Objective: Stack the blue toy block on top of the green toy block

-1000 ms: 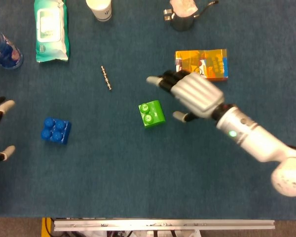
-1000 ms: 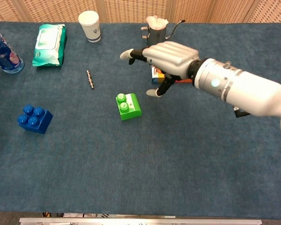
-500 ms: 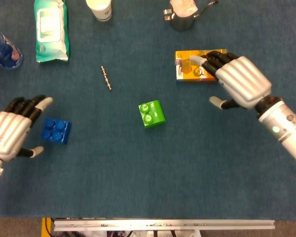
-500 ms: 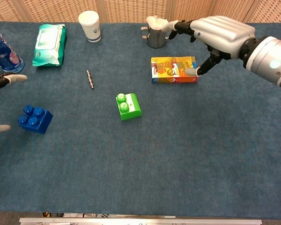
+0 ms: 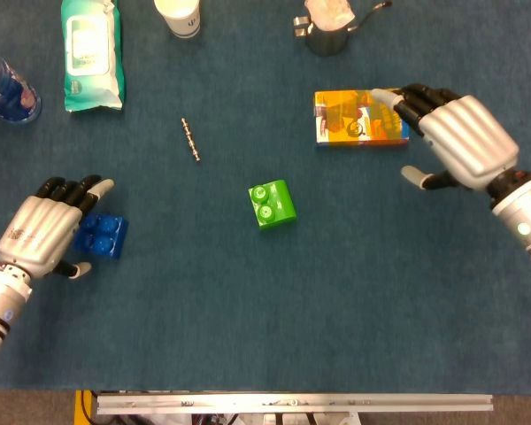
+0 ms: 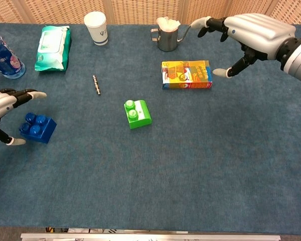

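Hovering over the blue block [image 5: 101,236], left hand [image 5: 42,237] had fingers spread, gripping nothing; block lay left of green block [image 5: 273,204], well apart; right hand [image 5: 460,142] spread, empty, beside orange carton [image 5: 360,119].

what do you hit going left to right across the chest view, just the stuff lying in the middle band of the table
left hand → blue block → metal rod → green block → orange carton → right hand
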Controlling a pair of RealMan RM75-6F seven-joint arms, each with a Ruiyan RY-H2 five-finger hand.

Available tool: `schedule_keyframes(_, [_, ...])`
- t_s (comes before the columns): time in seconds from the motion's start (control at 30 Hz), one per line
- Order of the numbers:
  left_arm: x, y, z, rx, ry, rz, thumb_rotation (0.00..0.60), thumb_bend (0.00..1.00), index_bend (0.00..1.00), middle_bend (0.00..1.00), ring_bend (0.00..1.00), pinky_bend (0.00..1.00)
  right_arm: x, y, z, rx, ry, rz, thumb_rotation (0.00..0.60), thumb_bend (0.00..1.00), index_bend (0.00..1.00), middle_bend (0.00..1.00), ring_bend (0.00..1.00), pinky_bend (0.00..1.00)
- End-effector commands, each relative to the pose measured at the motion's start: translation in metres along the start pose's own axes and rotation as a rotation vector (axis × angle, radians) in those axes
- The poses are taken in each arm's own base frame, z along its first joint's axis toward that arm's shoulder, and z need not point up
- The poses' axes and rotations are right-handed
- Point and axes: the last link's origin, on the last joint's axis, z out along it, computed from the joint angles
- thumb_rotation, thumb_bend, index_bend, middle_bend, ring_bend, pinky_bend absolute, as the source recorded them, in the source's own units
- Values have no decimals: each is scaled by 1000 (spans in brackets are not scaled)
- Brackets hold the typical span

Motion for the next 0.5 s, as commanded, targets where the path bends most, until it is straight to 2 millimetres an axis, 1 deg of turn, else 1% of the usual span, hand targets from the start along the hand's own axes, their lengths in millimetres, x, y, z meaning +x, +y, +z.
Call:
schedule_keyframes(0.03, [-2, 2, 5, 8, 0, -13, 600, 95, 114, 126, 156, 112, 1, 4, -1, -5, 2, 0, 600, 209, 103, 215, 154, 278])
schedule_keyframes(0.17, [-5, 2, 10, 19, -8, -29, 600, 94, 157, 153, 167, 112, 2, 8, -2, -8, 5, 9, 600, 210, 103, 216, 154, 278])
schedule_keyframes(0.3, [-9, 2, 15, 28, -13, -22, 600, 95, 213, 204, 185, 114, 2, 11, -4, -9, 5, 9, 600, 210, 103, 220, 154, 278])
schedule_keyframes(0.5, [-11, 1, 19, 48, 17, -27, 600, 99, 294, 305, 269, 171, -1, 16, -7, -14, -11, -2, 600, 211, 103, 221, 154, 278])
